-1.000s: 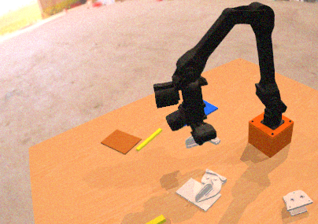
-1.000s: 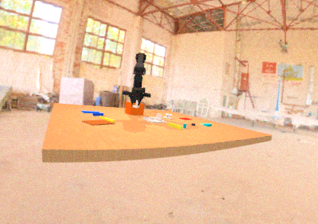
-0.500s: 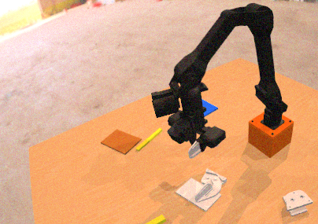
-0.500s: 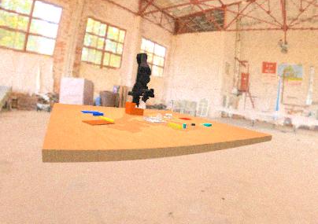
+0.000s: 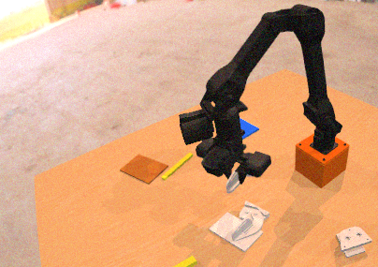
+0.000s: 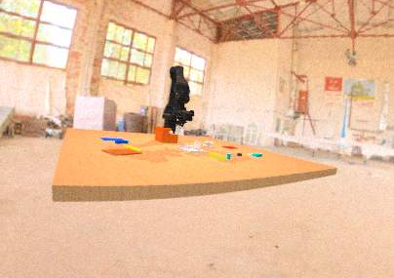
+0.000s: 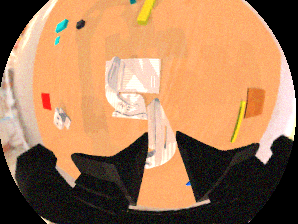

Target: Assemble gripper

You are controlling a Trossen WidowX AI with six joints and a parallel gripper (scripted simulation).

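Observation:
My gripper [image 5: 238,169] [image 7: 162,134] is shut on a white jaw [image 5: 231,184] [image 7: 161,142], which points down and hangs above the table, beside and above the gripper base. The white gripper base [image 5: 224,227] [image 7: 148,72] [image 6: 192,149] lies flat on the table. Another jaw [image 5: 242,229] [image 7: 114,75] lies on the base along one side; whether it is fully down on its pin I cannot tell. The housing plate [image 5: 354,237] [image 7: 62,119], white with small holes, lies apart on the table. The pins and the meeting of the teeth are too small to make out.
The orange arm mount [image 5: 322,166] [image 6: 166,135] stands behind. A brown tile [image 5: 144,169] [image 7: 255,102] and a yellow bar [image 5: 177,167] [image 7: 239,121] lie to one side. A second yellow bar [image 7: 145,12], a black piece [image 7: 80,24], a teal piece [image 7: 62,26] and a red tile [image 7: 46,101] lie around the base.

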